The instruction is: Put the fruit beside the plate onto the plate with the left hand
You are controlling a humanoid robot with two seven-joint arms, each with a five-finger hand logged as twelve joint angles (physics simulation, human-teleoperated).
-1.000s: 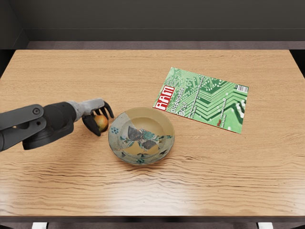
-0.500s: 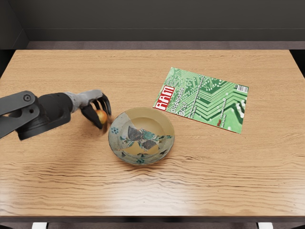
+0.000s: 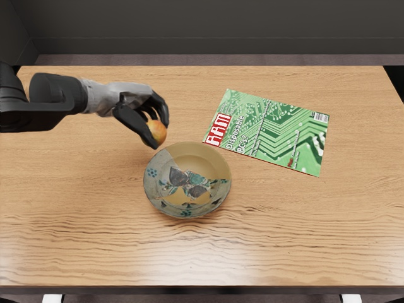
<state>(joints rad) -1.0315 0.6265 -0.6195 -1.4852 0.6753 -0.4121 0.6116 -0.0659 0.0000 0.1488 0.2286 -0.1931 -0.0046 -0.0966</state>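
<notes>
Left hand (image 3: 142,115) lifted with fruit (image 3: 157,131), wooden table (image 3: 284,227), dark wall (image 3: 202,25)

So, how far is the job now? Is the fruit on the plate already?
Not yet. Done: the left hand is shut on the fruit and holds it off the table. In hand: the fruit hangs just outside the far-left rim of the plate. Left: bring it over the plate, lower it and let go. The plate holds no fruit so far.
</notes>
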